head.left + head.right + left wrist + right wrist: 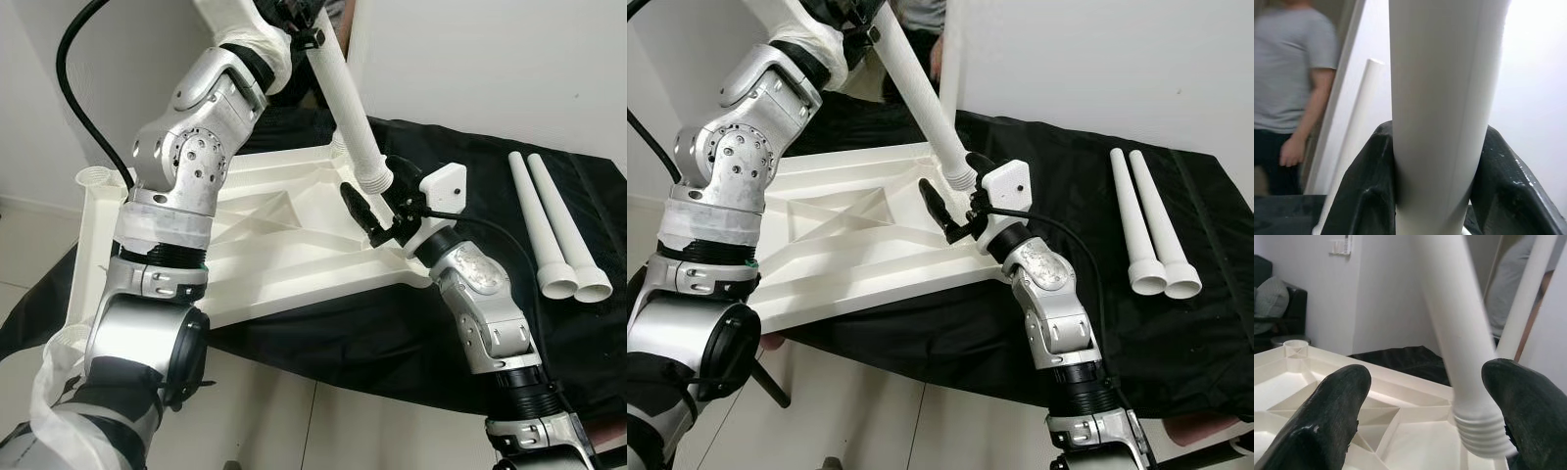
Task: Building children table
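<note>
The white plastic table top (pixel 274 245) lies upside down on a black cloth (pixel 323 333). My left gripper (pixel 304 20) is raised and shut on a white table leg (pixel 348 98), which slants down toward the top's near right corner. The leg's threaded end (pixel 375 176) hangs just above that corner. My right gripper (pixel 377 211) stands open there, its two black fingers (pixel 1327 416) on either side of the threaded end (pixel 1481 435) without pinching it. In the left wrist view the pads (pixel 1371 186) press both sides of the leg (pixel 1440 98).
Two spare white legs (pixel 554 225) lie side by side on the cloth at the right. Another leg (pixel 953 49) stands upright behind the far corner. An open round socket (pixel 95 178) sits at the top's left corner. A person (pixel 1293 73) stands in the background.
</note>
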Tool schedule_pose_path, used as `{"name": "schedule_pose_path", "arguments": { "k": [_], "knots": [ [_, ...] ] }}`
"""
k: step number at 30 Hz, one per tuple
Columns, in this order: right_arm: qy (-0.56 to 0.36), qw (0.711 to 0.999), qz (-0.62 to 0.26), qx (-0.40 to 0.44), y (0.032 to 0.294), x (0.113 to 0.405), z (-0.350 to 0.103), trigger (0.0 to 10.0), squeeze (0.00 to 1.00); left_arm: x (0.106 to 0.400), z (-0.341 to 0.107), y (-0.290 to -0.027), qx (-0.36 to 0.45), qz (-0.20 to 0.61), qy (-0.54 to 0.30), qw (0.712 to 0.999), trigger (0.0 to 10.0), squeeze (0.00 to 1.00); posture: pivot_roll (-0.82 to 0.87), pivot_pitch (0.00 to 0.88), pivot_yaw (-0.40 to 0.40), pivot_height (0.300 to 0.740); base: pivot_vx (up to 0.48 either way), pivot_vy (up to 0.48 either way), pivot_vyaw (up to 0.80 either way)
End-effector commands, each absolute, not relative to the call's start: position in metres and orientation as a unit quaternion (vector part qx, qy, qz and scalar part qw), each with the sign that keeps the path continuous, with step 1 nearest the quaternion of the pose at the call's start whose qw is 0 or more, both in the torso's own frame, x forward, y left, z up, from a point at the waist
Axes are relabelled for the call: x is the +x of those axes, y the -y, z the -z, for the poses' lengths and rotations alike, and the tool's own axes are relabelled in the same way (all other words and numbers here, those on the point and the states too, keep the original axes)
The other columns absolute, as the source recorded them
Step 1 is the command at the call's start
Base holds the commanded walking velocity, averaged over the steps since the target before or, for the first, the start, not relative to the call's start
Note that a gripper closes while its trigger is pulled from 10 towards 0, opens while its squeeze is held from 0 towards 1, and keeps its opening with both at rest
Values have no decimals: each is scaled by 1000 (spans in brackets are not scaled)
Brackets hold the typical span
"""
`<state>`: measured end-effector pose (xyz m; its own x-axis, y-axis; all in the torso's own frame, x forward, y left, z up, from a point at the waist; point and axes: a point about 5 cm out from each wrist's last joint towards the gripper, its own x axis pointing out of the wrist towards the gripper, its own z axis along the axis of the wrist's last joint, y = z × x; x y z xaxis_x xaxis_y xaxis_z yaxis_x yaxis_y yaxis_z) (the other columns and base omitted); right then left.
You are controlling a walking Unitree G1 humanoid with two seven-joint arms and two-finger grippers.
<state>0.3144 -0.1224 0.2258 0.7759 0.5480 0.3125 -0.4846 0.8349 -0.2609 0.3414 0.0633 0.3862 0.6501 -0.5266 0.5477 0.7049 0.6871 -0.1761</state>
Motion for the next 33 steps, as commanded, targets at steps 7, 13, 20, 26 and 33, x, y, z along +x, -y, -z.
{"name": "schedule_pose_path", "arguments": {
  "k": [7, 13, 20, 26, 33],
  "knots": [
    [183, 944, -235, -141, 123, 341, -238, 10000, 0, 314, -391, -31, -154, 438, 234, 854, 10000, 0, 12, 7, -39, 740, 0, 0, 0],
    [214, 936, -246, -132, 120, 336, -248, 10000, 0, 322, -384, -47, -146, 413, 225, 870, 10000, 0, 15, 7, -45, 740, 0, 0, 0],
    [202, 922, -307, -120, 115, 326, -241, 10000, 0, 337, -376, -79, -156, 366, 219, 891, 10000, 0, 15, 5, -45, 740, 0, 0, 0],
    [203, 922, -307, -117, 119, 325, -240, 10000, 0, 341, -373, -91, -158, 347, 216, 899, 10000, 0, 13, 2, -45, 740, 0, 0, 0],
    [193, 938, -244, -154, 129, 340, -240, 10000, 0, 329, -388, -40, -144, 383, 217, 886, 10000, 0, 18, 6, -45, 740, 0, 0, 0]
  ]
}}
